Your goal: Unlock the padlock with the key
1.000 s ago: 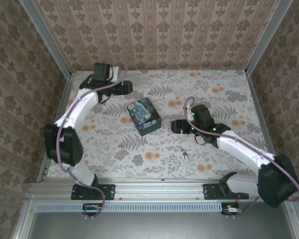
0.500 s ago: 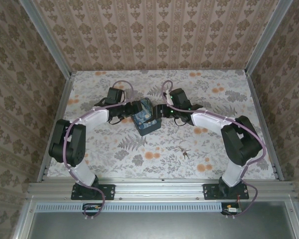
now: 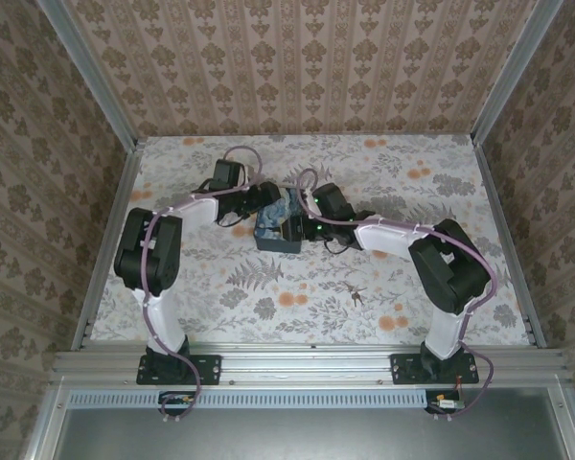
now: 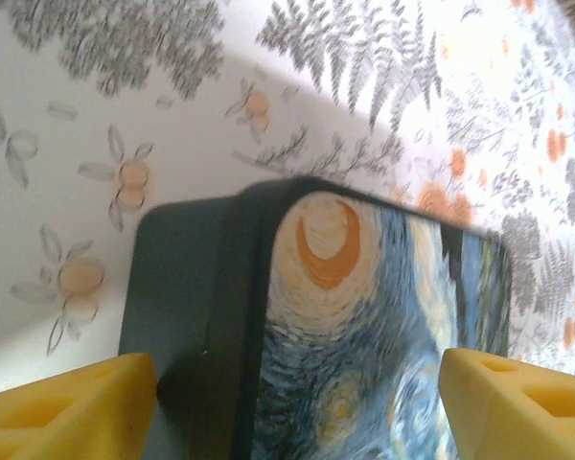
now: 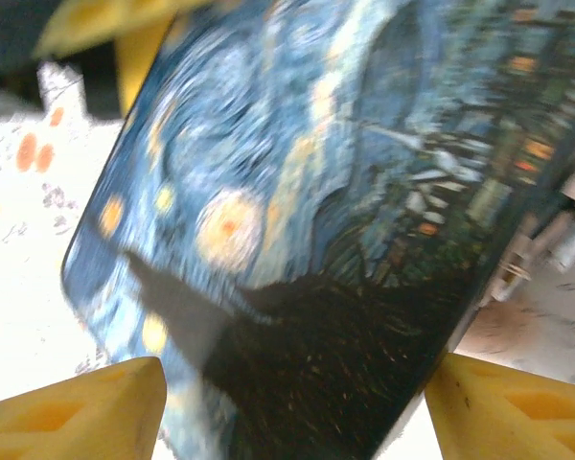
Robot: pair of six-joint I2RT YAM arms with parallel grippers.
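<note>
Yellow fingers of the left gripper and the right gripper stand spread astride the dark blue swirl-painted rectangular tin mid-table; whether they press it, I cannot tell. The tiny dark-silvery metal key lies toward the table's front edge, right of centre. It is probably light, stiff and slippery, best pinched at its ring.

My left arm and right arm both fold inward toward the middle, elbows out to the sides. My left gripper points right and my right gripper points left, almost tip to tip. Each one's yellow fingertips stand wide apart.
</note>
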